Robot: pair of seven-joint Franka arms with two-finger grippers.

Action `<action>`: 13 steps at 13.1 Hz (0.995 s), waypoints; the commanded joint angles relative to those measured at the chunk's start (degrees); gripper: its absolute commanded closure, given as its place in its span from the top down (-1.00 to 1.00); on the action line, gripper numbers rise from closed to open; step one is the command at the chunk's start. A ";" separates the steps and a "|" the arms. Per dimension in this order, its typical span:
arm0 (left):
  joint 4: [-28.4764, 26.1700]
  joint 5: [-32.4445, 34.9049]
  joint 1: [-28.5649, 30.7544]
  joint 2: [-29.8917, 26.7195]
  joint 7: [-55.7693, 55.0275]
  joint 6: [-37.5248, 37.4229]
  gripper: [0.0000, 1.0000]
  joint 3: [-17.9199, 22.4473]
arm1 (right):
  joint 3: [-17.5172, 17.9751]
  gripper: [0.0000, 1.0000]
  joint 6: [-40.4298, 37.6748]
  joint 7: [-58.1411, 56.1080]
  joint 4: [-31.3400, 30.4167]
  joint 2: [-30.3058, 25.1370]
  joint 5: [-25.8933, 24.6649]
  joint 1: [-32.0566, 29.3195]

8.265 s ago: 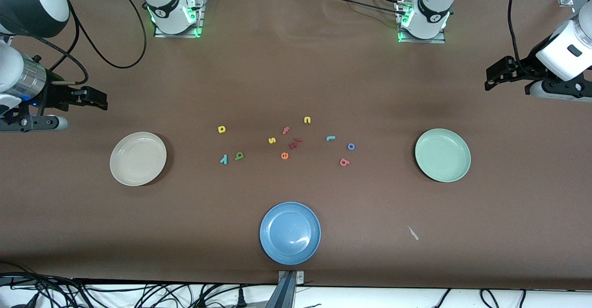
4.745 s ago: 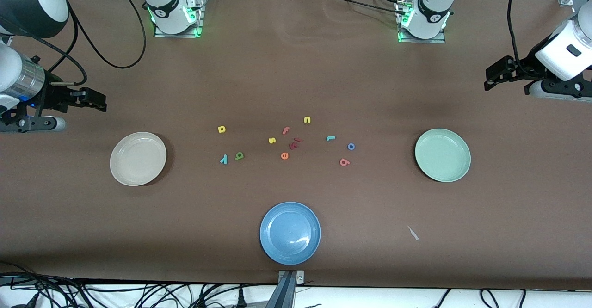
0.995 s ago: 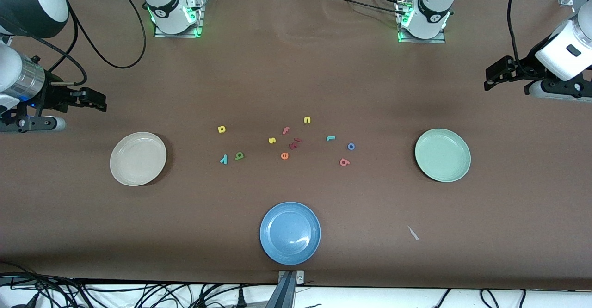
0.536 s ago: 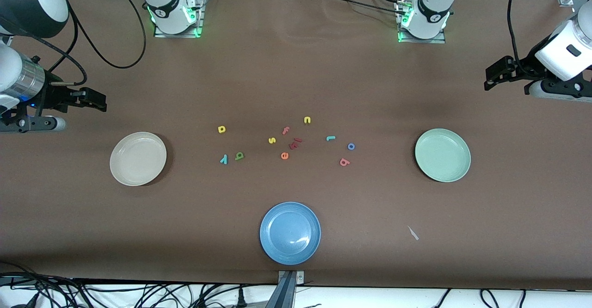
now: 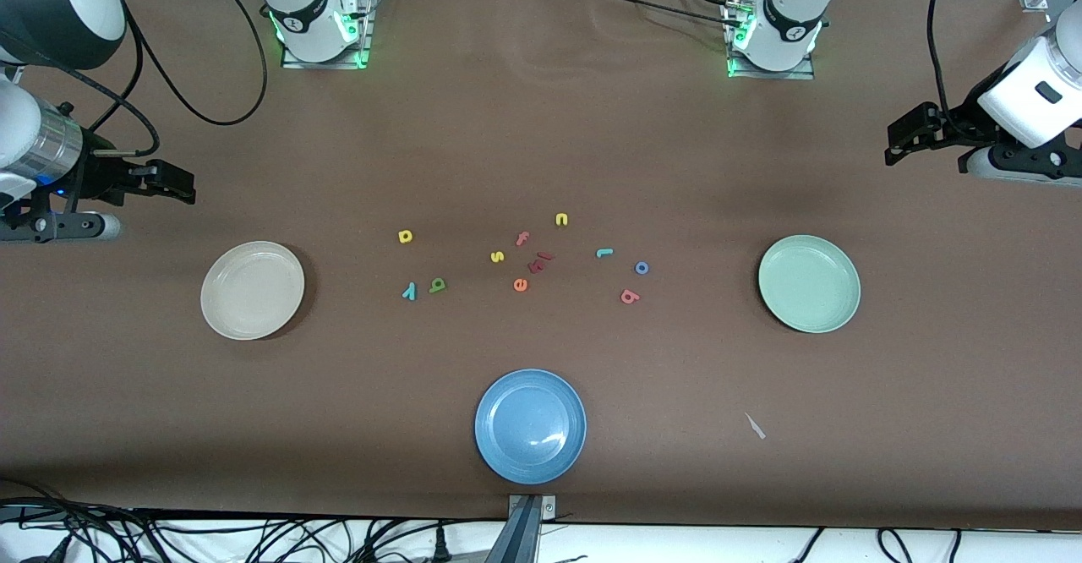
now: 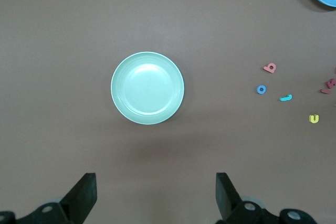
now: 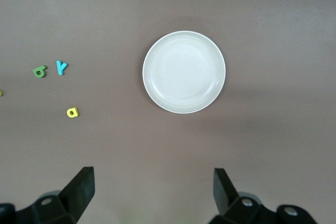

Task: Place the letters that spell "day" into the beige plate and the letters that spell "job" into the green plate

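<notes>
- Six wanted letters lie mid-table in the front view: yellow a (image 5: 406, 237), green d (image 5: 437, 285) and teal y (image 5: 409, 292) toward the beige plate (image 5: 252, 290); teal j (image 5: 603, 253), blue o (image 5: 642, 268) and red b (image 5: 629, 297) toward the green plate (image 5: 809, 283). Both plates are empty.
- Left wrist view: the left gripper (image 6: 155, 198) hangs wide open, empty, above the table beside the green plate.
- Right wrist view: the right gripper (image 7: 152, 195) waits likewise by the beige plate.
- Foam letters look light, soft and thin; pinch across their edges.
</notes>
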 commanded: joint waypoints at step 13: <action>0.37 1.61 -0.21 -0.07 0.77 -0.69 1.00 -0.02 | 0.88 1.00 2.40 4.89 -0.63 3.27 3.17 8.40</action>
